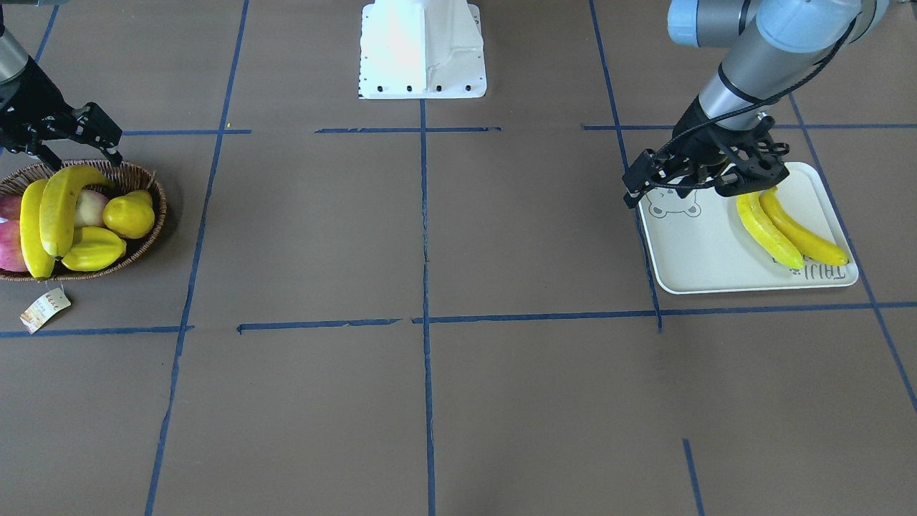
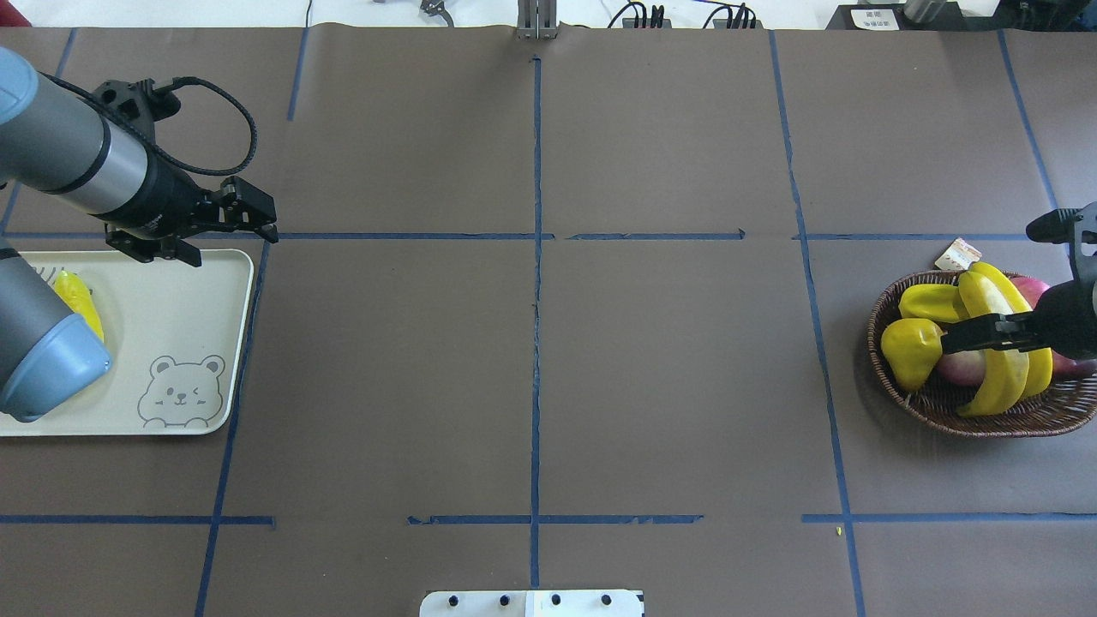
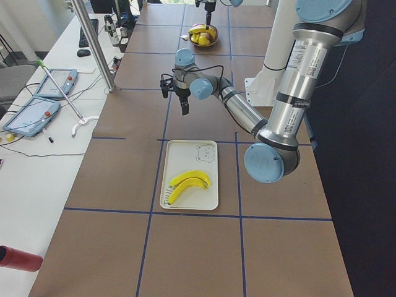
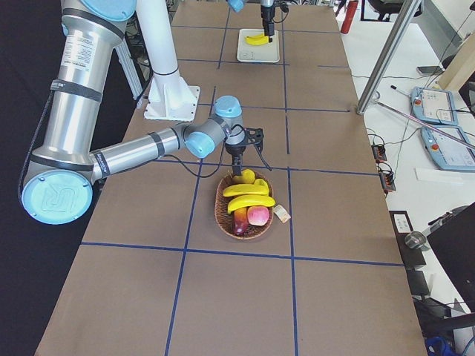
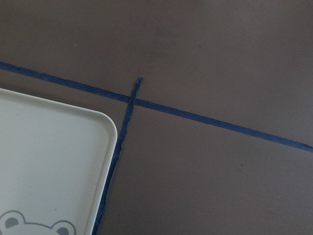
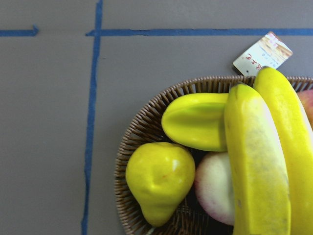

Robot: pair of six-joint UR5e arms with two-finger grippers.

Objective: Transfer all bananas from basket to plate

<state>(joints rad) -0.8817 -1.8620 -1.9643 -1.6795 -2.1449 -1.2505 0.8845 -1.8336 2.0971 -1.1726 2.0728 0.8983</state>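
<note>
Two bananas (image 1: 61, 208) lie side by side in the wicker basket (image 1: 154, 215), on top of other fruit; they also show in the right wrist view (image 6: 254, 161). My right gripper (image 1: 79, 158) hangs open just above their far ends at the basket's back rim, holding nothing. Two more bananas (image 1: 770, 231) lie on the cream plate (image 1: 702, 251) with the bear drawing. My left gripper (image 1: 634, 183) is open and empty, raised over the plate's bear-side corner, away from those bananas. In the overhead view my left arm hides most of the plate's bananas (image 2: 77, 300).
The basket also holds a yellow star fruit (image 1: 93, 249), a yellow pear-shaped fruit (image 1: 129, 213) and pink-red round fruit (image 1: 7, 236). Its paper tag (image 1: 44, 309) lies on the table in front. The white robot base (image 1: 423, 50) stands mid-table at the back.
</note>
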